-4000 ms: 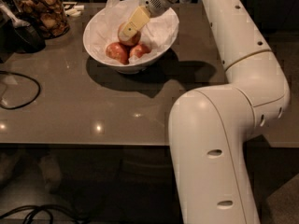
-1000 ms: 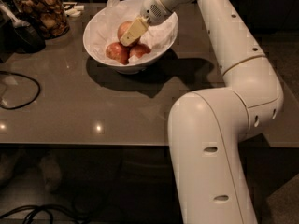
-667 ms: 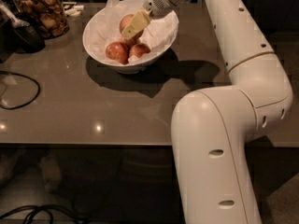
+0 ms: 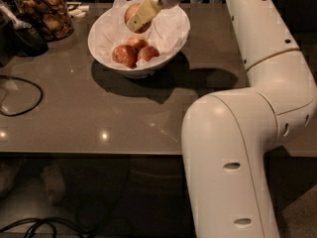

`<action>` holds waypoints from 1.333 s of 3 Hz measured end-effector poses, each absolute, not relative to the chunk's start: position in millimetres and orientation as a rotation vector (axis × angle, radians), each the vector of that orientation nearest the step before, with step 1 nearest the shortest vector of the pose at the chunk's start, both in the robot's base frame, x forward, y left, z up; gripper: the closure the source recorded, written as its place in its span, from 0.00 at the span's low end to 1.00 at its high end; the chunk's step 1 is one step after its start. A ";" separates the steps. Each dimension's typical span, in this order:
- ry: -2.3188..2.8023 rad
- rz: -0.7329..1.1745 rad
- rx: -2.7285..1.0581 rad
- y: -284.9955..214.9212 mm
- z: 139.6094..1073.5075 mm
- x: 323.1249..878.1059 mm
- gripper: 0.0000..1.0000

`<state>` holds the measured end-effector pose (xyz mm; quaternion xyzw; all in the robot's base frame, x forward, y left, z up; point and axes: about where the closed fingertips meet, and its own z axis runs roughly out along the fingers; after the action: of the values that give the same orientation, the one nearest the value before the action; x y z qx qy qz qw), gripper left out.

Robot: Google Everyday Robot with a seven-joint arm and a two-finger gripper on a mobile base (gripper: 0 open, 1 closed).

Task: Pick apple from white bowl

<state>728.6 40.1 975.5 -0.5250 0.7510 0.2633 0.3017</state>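
The white bowl (image 4: pixel 171 41), lined with crinkled white paper, stands on the grey table at the upper middle. My gripper (image 4: pixel 139 17) is above the bowl's back part and is shut on the apple (image 4: pixel 132 12), a pale golden-red one. A cream fingertip (image 4: pixel 142 14) covers the apple's right side. Several smaller, redder apples (image 4: pixel 124 54) lie in the bottom of the bowl below it.
A glass jar of brown snacks (image 4: pixel 45 13) stands at the far left of the table (image 4: pixel 99 113). A dark object lies beside it and a black cable loop (image 4: pixel 15 95) lies at the left edge. My white arm fills the right side.
The gripper has shut on the apple and is starting to lift it from among the other apples.
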 end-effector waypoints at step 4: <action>1.932 0.807 -1.327 37.3 1059.7 666.0 1.00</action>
<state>666.0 37.3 1059.7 -0.5061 0.7370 0.3077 0.3255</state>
